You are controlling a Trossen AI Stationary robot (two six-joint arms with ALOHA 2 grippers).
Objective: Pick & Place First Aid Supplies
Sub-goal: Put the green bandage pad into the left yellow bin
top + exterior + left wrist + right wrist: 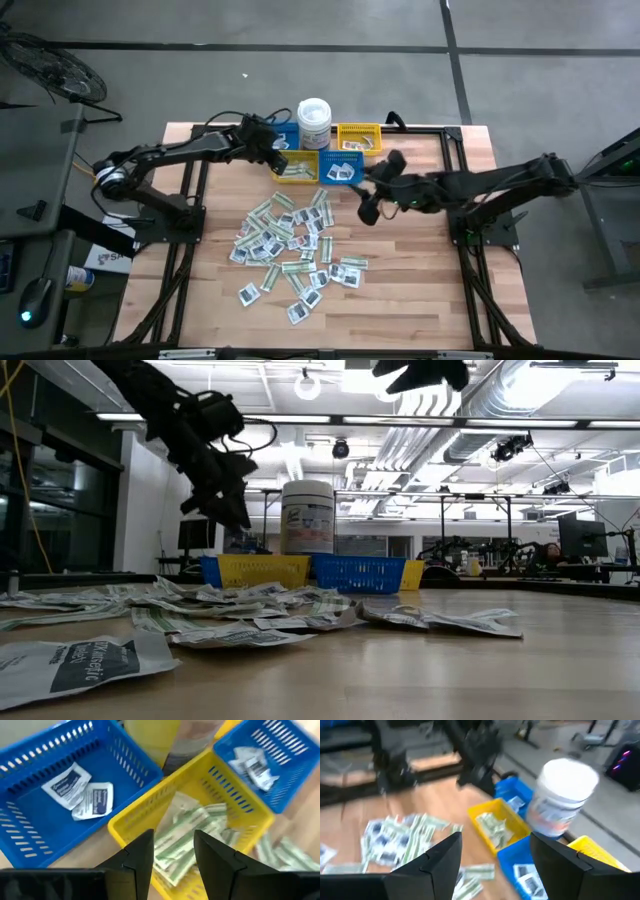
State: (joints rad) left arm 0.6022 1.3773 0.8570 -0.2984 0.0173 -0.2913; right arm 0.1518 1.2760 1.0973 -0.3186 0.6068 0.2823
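The table [420,300] is pale wood in butcher-block strips, edged by a dark metal frame. Across its middle lie the packets [290,245], thin flat paper things, some white squares with dark print, some longer green-and-white strips, many overlapping in a loose heap (a few lie apart toward the near edge). At the far edge stand small plastic bins with slotted lattice walls: a yellow bin [297,168] holding green-and-white strips, a blue bin [343,166] beside it holding white squares, another yellow bin [358,136] behind, and a round white tub [314,122] with a lid and a printed label.

The left hand [173,851] hangs over the nearer yellow bin, its two dark fingers parted by a moderate gap with nothing between them; green-striped strips lie in the bin right below. The right hand [495,852] is partly open and empty, hovering above the table just right of the blue bin, clear of the packets.

The left wrist view shows what the high view hardly does: a second blue bin [30,810], behind the yellow one, with two white squares lying flat on its floor. The low view shows how crumpled and curled the packets are, edges lifting off the wood, with the tub rising above the row of bins. The right wrist view takes in the tub, the bins, the heap and the left arm beyond.
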